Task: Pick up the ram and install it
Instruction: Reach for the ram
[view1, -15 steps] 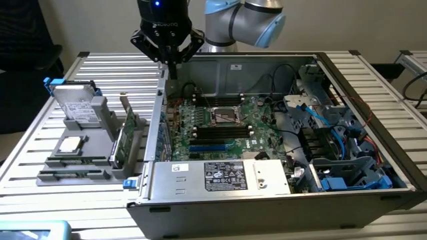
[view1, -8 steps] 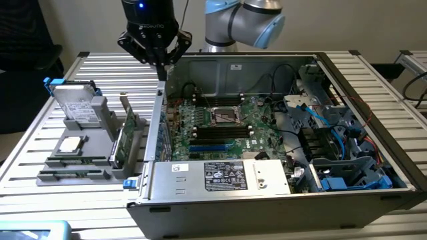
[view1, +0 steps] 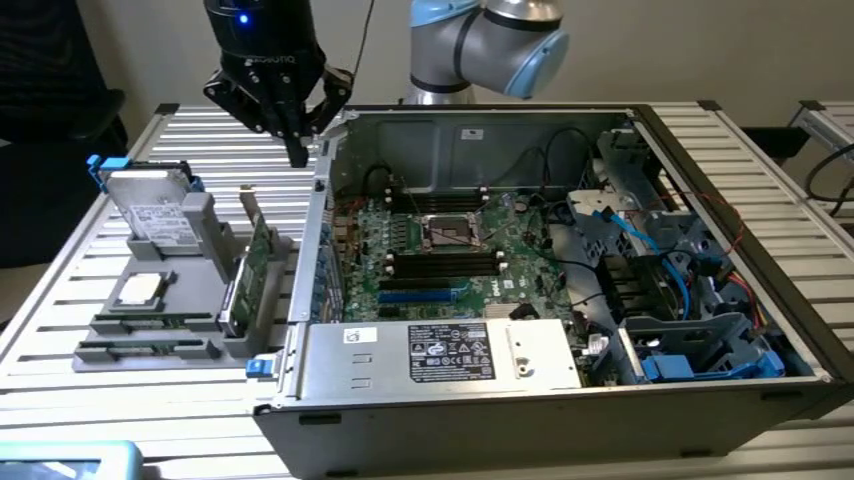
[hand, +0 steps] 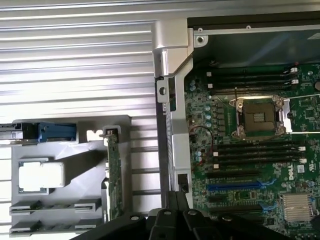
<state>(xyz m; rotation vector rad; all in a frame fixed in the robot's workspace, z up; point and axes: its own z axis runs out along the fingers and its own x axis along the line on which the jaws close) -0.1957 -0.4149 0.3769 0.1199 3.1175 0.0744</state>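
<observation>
My gripper (view1: 296, 152) hangs over the table just outside the open computer case's (view1: 320, 330) back corner, at the exterior view's left. Its fingers (hand: 175, 200) are pressed together with nothing between them. The ram is one of two alike green sticks (view1: 150, 322) (view1: 140, 348) lying in the front slots of a grey holder (view1: 200, 225); I cannot tell which. Both are well toward the table's front from the gripper. The wrist view has them as thin strips (hand: 55, 205) (hand: 50, 227). Black memory slots (view1: 441, 262) (hand: 257, 147) flank the CPU socket (hand: 259, 117) on the motherboard.
The holder also carries a hard drive (view1: 150, 212), a CPU chip (view1: 140, 290) and an upright green expansion card (view1: 256, 265) (hand: 114, 175). Inside the case are blue cables (view1: 641, 235), drive cages and a power supply (view1: 447, 352). The case wall stands between holder and motherboard.
</observation>
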